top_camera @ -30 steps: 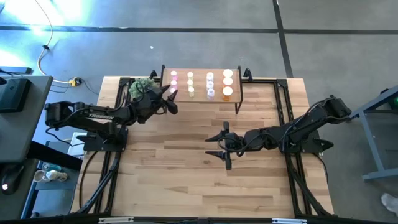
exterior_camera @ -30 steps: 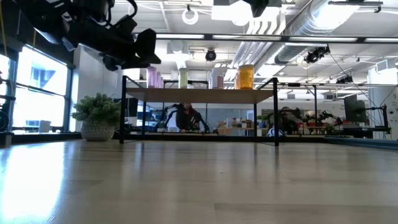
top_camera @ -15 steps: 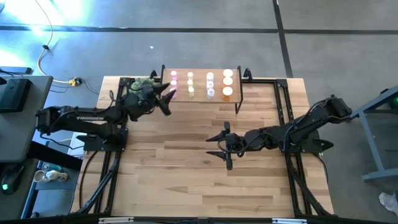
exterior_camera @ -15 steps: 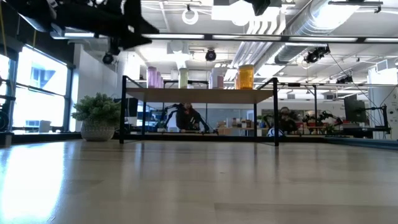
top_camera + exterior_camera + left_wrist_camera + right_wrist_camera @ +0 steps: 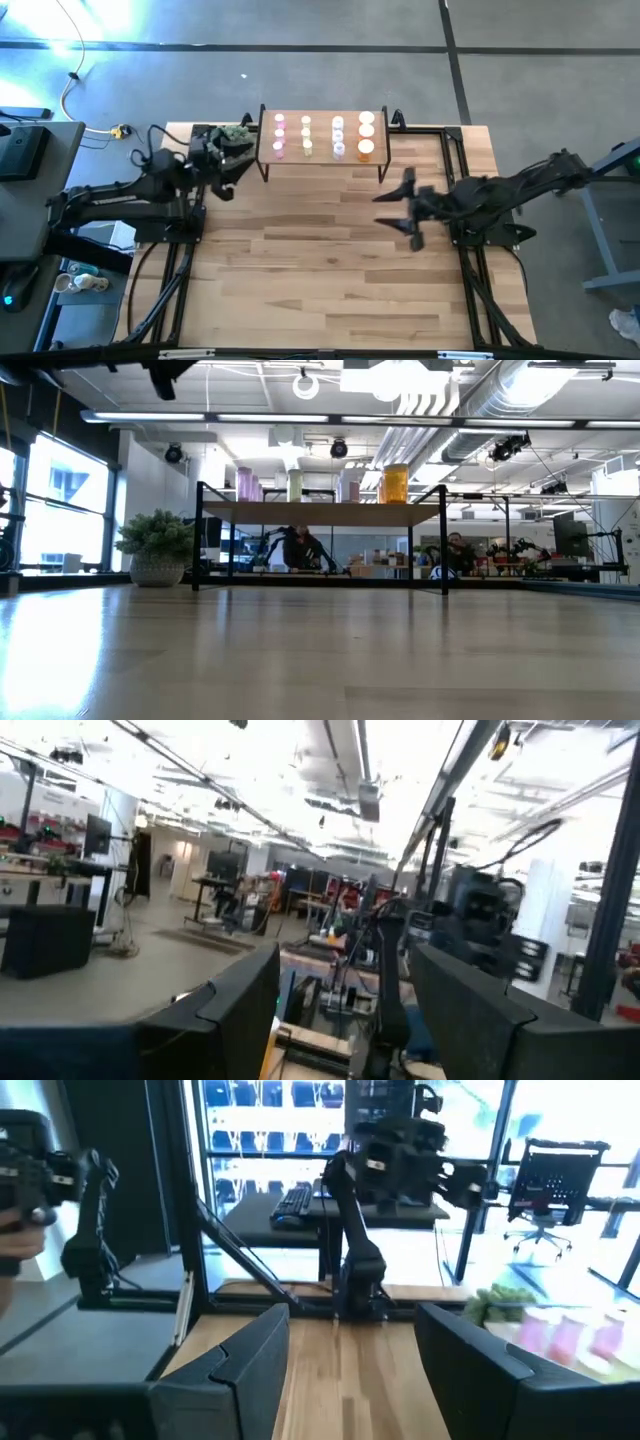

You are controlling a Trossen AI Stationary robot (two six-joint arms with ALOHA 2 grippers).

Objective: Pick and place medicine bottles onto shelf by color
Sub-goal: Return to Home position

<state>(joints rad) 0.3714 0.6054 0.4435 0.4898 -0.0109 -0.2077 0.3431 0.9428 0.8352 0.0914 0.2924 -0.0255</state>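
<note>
The light-wood shelf (image 5: 322, 152) on thin black legs stands at the table's far middle; it also shows in the low view (image 5: 320, 513). The medicine bottles stand upright on it in rows: pink (image 5: 279, 134), yellow-green (image 5: 306, 136), pale (image 5: 338, 136) and orange (image 5: 366, 136). They also show in the low view (image 5: 395, 483) and in the right wrist view (image 5: 560, 1335). My left gripper (image 5: 232, 165) is open and empty, left of the shelf; its fingers frame only the room in the left wrist view (image 5: 345, 1010). My right gripper (image 5: 406, 209) is open and empty above the table, on the near side of the shelf's right end.
A small potted plant (image 5: 234, 133) stands at the far left by the shelf and shows in the low view (image 5: 157, 547). Black frame rails (image 5: 455, 150) run along the table's sides. Bare wooden tabletop (image 5: 320, 270) lies on the near side of the shelf.
My left gripper has drawn back from the shelf's left end toward the table's left edge and has risen almost out of the low view. My right gripper has gone from the table's middle toward the right edge and a little toward the far edge, staying open.
</note>
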